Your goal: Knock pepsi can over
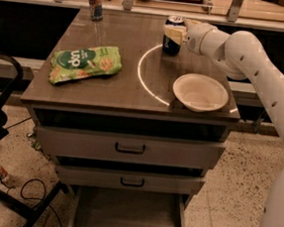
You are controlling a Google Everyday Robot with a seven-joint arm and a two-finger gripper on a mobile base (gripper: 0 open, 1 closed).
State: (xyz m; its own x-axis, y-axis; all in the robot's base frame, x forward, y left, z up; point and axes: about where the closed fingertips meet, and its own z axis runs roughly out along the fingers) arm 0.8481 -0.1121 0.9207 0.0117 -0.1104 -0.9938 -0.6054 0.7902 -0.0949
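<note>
At the near edge of the table (119,86), a white bowl (200,92) sits in front and to the right of the pepsi can (170,44). A green snack bag (84,63) lies well to the can's left. The pepsi can stands upright with the gripper (178,33) against its upper right side; the jaws are half open, though I cannot tell whether they are moving. A taller can (95,1) stands beyond, far to its left.

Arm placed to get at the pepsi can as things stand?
Likely yes: the tool sits by the upper side of the pepsi can, nothing between them; the bowl lies nearer, off the path.
</note>
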